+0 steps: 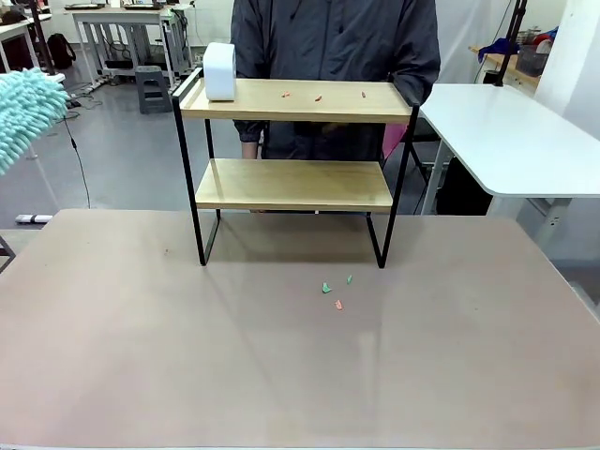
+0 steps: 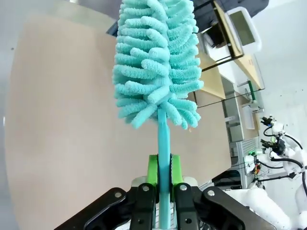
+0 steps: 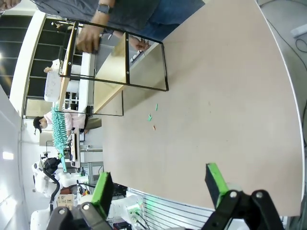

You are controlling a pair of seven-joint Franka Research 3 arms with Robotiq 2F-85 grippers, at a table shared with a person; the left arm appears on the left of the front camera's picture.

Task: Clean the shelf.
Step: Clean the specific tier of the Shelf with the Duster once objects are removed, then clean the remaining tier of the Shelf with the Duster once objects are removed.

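**While the duster hangs off to one side, the shelf waits to be swept**

Although the left pincer (image 2: 163,168) is pressed tight on the turquoise handle of a fluffy duster (image 2: 156,62), the duster's head hangs in the air at the robot's left, well apart from the shelf (image 1: 253,105). The shelf stands at the far middle of the bench (image 1: 141,356), just in front of the person (image 1: 333,37), and the person's hand (image 3: 88,38) is behind it, just below the top board. A few small reddish scraps (image 1: 318,97) lie on the top board, apart from a white container (image 1: 219,71) at its left end. More bits (image 1: 333,291), green and pink, lie on the bench near the shelf's feet. The right pincer (image 3: 159,186) is spread wide with nothing in it, above the near side of the bench.

By the look of it, the step in hand is the approach: tool gripped, wiping not yet begun. The next move calls for carrying the duster across to the top board, laying its head down on the wood and sweeping towards the scraps without knocking the container. The thin-framed shelf may slide under a push; the person's hand is not steadying it.

No brand, label or writing can be read.
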